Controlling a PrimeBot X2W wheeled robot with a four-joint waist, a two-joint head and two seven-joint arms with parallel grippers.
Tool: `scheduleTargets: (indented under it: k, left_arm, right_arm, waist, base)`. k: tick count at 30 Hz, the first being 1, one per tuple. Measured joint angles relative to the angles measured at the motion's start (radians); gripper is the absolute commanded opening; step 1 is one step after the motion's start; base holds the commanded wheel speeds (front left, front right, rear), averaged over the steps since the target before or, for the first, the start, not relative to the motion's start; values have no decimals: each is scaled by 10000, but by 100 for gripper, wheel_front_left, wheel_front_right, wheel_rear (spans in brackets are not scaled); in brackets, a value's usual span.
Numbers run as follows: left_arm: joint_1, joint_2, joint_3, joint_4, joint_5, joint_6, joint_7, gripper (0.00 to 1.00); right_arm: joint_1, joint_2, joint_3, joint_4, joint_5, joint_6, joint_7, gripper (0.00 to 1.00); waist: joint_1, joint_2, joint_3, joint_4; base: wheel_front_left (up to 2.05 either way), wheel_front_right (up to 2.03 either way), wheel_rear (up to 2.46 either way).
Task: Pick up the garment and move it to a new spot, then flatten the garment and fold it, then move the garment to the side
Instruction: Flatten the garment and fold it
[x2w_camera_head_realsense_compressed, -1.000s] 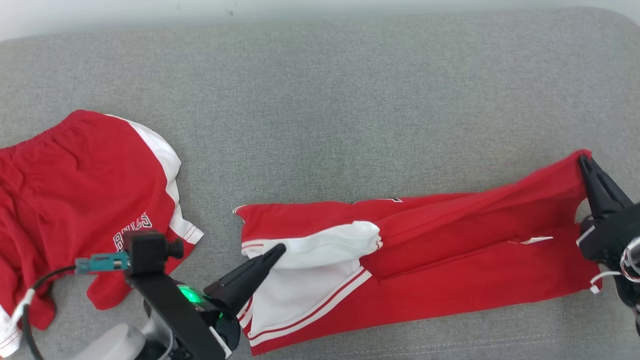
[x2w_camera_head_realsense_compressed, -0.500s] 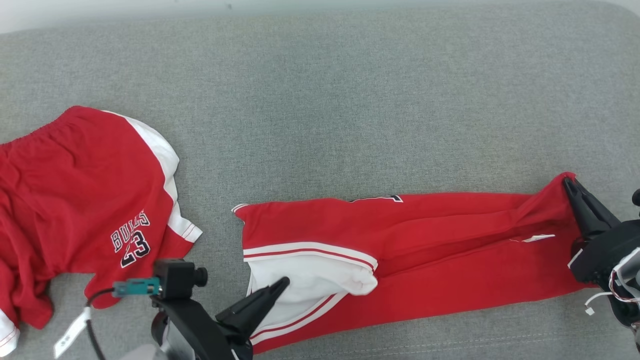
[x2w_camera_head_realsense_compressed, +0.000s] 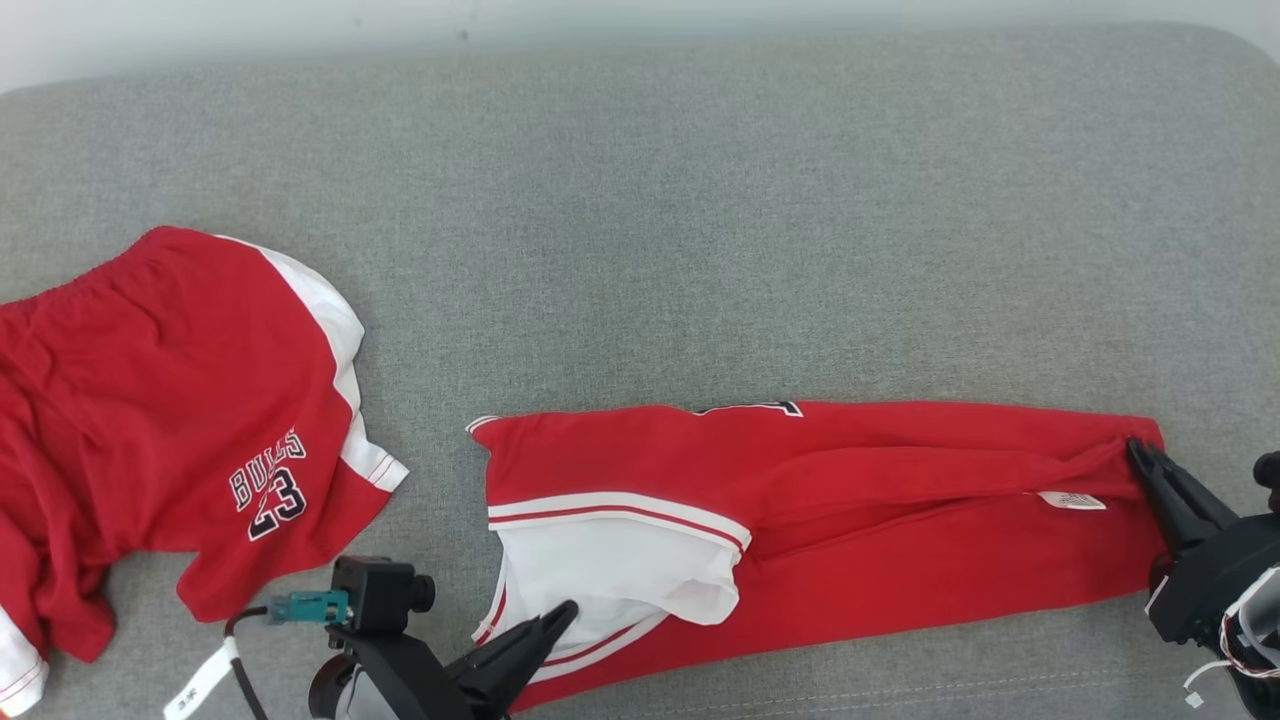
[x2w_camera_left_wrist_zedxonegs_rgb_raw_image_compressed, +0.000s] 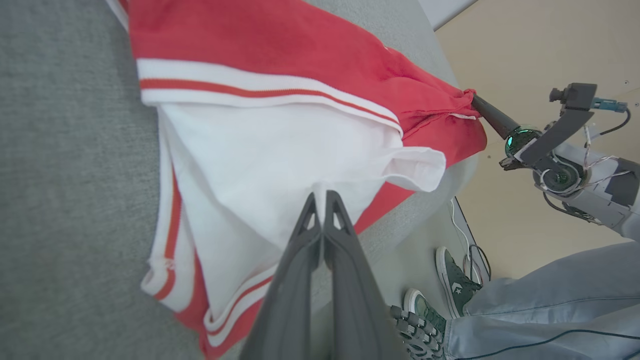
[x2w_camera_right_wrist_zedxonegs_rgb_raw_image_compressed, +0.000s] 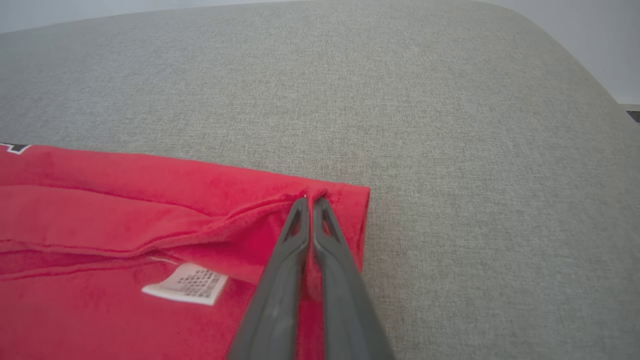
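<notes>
The left end effector has its fingers pressed together on the white side panel of the red jersey garment, and the right end effector is pinched tight on the opposite red corner. To flatten it well, I judge both should draw apart, low over the grey woven cushion, with even tension so the curled white flap unrolls. The garment lies as a long creased strip along the cushion's near side, its small white label showing

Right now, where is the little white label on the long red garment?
In the head view the white label lies on the red garment near its right end, just left of the right hand pinching that end.
</notes>
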Motion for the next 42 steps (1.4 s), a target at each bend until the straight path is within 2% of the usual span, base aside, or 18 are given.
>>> scheduleTargets:
  k: [1, 2, 11, 20, 28, 36, 38, 42]
  left_arm:
    - [0, -2, -40, 8, 0, 0, -12, 80]
    - [0, -6, -82, 15, 2, 0, -23, 100]
    - [7, 27, -221, 29, 0, 0, -410, 100]
    - [12, 165, 27, 0, 270, 0, -1406, 100]
    - [294, 109, 545, 178, 575, 35, -2213, 100]
    - [661, -215, 1457, 171, 690, 606, -2383, 100]
    - [707, -259, 1555, 153, 721, 671, -2383, 100]
    - [909, -410, 1958, 109, 1022, 1060, -2383, 100]
  right_arm:
    - [14, 8, -10, 0, 0, 0, 0, 87]
    - [30, 6, -23, 17, 0, 0, 0, 100]
    - [351, -59, -263, 165, -12, 0, 0, 100]
    - [788, 21, -1147, -295, 127, 0, 0, 100]
    - [1205, 387, -2351, -865, 449, 0, 0, 100]
    - [1963, 1279, -3557, -1333, 721, -127, -2, 100]
    - [2052, 1360, -3741, -1336, 744, -221, 0, 100]
    - [2356, 1618, -4389, -1400, 800, -617, -4, 100]
  waist:
    - [1, 0, -21, -8]
    - [0, -1, -39, -15]
    - [0, 0, -255, -7]
    - [0, 0, -613, 4]
    - [-1, -1, -895, -75]
    - [0, -1, -969, -126]
    - [-1, -1, -972, -127]
    - [-1, -1, -977, -124]
  base:
    - [0, 0, 0]
    - [0, 0, 0]
    - [0, 0, 0]
    - [0, 0, 0]
    - [0, 0, 0]
    - [0, 0, 0]
    - [0, 0, 0]
    - [0, 0, 0]
